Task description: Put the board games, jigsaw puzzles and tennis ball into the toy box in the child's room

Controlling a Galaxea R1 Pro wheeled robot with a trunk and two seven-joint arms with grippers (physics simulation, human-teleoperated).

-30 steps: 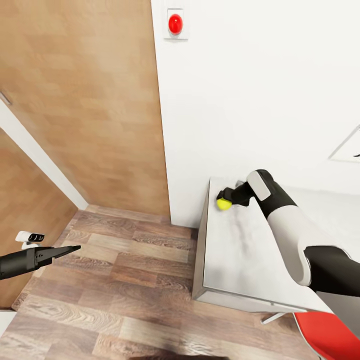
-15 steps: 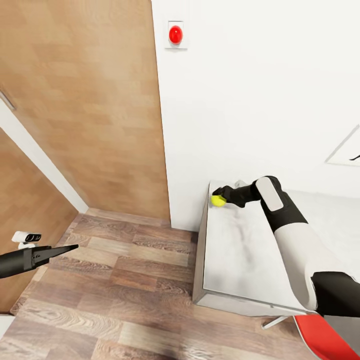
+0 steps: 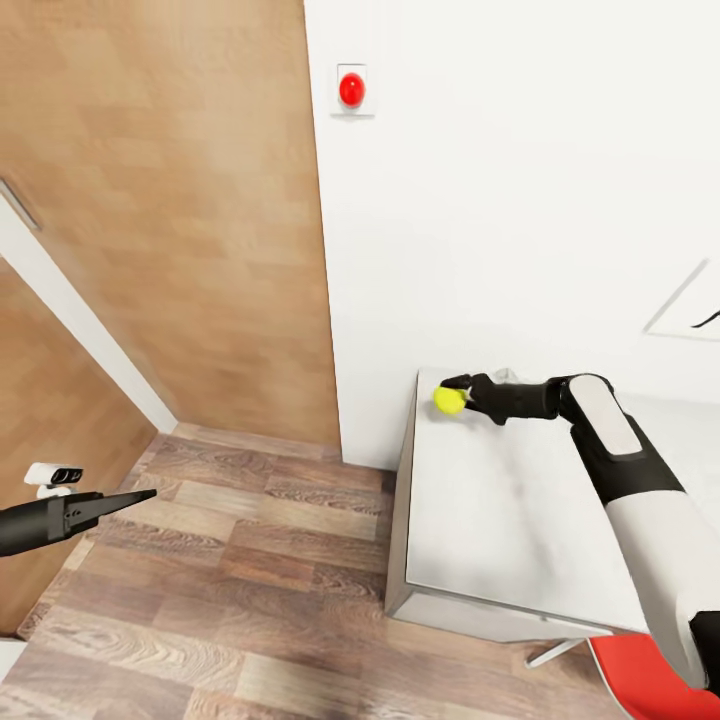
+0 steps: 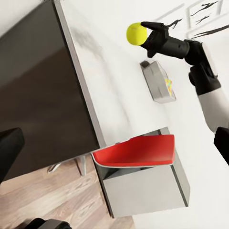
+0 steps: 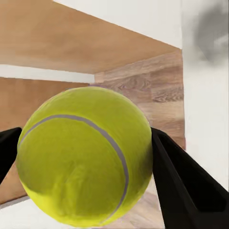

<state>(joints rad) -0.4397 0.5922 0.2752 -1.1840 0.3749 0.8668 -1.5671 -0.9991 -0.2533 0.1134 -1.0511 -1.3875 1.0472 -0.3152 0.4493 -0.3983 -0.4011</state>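
The small yellow-green tennis ball (image 3: pixel 449 400) is sitting clamped between the black fingers of the right gripper (image 3: pixel 455 393), above the far corner of the pale grey table (image 3: pixel 480 520). The left gripper (image 3: pixel 135 497), its fingers together, is hanging over the wood-plank floor (image 3: pixel 250 560).

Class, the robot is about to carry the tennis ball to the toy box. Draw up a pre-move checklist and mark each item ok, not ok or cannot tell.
1. Tennis ball sits between the right gripper fingers: ok.
2. Ball lifted off the table: cannot tell.
3. Toy box in sight: ok.
4. Left gripper empty, away from the table: ok.
5. Red chair out of the arm's path: cannot tell.
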